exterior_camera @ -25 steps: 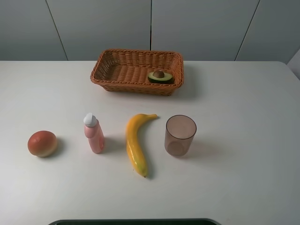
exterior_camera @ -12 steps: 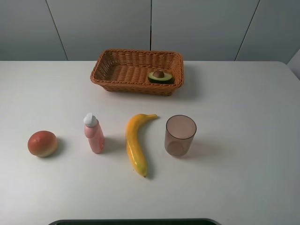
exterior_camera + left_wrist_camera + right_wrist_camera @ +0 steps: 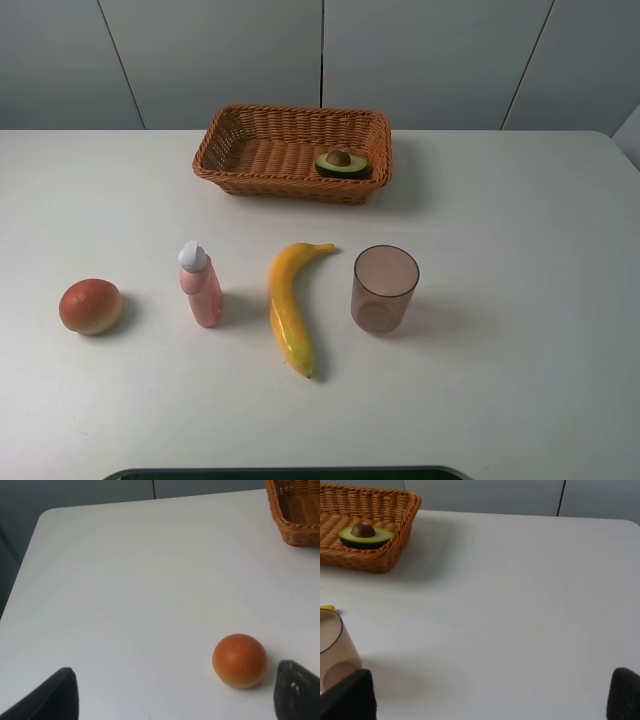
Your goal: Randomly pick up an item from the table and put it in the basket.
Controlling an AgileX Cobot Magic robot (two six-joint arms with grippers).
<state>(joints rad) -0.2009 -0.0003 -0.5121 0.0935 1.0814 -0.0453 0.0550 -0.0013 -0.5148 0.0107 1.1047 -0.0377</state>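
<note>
The halved avocado lies pit-up inside the right end of the wicker basket at the back of the white table. The right wrist view also shows the avocado in the basket. Neither arm shows in the exterior high view. My left gripper is open and empty, low over the table near the red-orange fruit. My right gripper is open and empty over bare table, well away from the basket. A corner of the basket shows in the left wrist view.
In a row at the table's front stand a red-orange fruit, a pink bottle, a yellow banana and a translucent brown cup. The cup stands close to my right gripper.
</note>
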